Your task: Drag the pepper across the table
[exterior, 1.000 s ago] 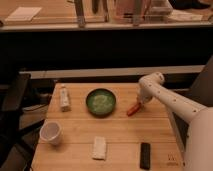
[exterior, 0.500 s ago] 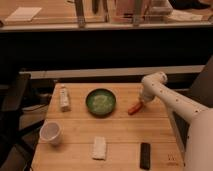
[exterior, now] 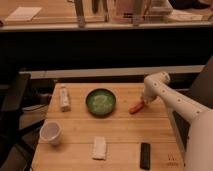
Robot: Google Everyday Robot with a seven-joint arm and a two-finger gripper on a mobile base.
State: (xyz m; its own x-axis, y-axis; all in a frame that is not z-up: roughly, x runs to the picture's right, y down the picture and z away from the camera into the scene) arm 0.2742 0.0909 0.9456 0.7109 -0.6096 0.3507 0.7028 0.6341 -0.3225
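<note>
Pepper (exterior: pixel 135 108) on table (exterior: pixel 120 137), just right of green bowl (exterior: pixel 100 102). Gripper (exterior: pixel 143 102) at pepper's right end, grip state cannot tell. Likely light, firm, slick, prone to rolling; take mid-body.

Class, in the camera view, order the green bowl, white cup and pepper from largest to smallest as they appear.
1. green bowl
2. white cup, clearly smaller though nearer the camera
3. pepper, smallest, at the gripper just right of the bowl
</note>
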